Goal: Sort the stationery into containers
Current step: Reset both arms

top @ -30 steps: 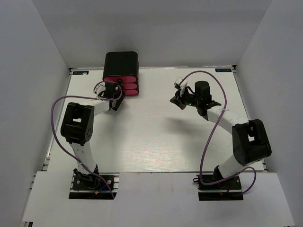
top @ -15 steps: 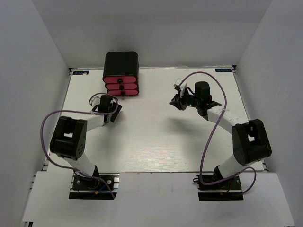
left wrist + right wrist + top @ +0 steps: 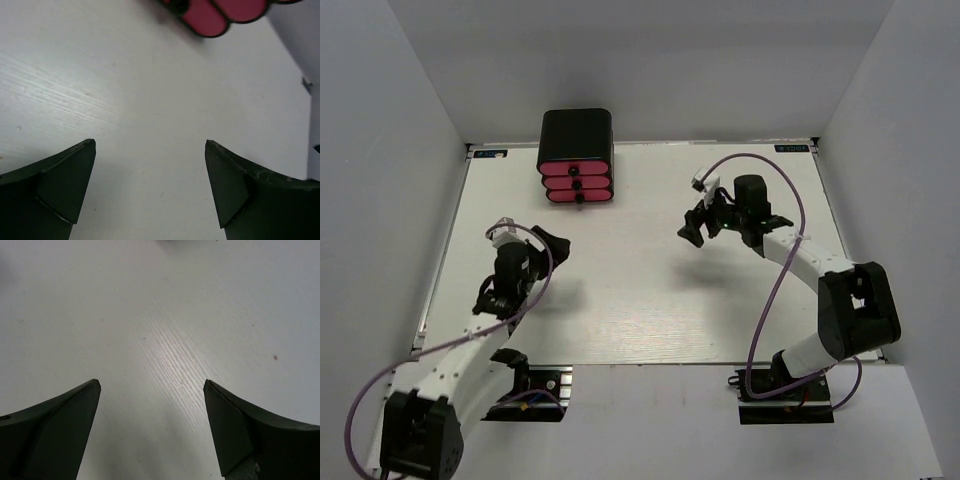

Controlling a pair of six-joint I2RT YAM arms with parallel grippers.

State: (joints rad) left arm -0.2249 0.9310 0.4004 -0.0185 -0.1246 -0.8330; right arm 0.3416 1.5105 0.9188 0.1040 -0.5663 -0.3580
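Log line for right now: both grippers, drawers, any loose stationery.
left gripper: open, empty | right gripper: open, empty | drawers: look shut | stationery: none in view

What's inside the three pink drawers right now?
Nothing inside shows. All three pink drawers look pushed in within the black cabinet; only their fronts and round black knobs are visible from above. Whatever they hold is covered by the cabinet top and the fronts.

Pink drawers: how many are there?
3, stacked in the black cabinet at the far edge of the table: top drawer, middle drawer, bottom drawer. None seems hidden.
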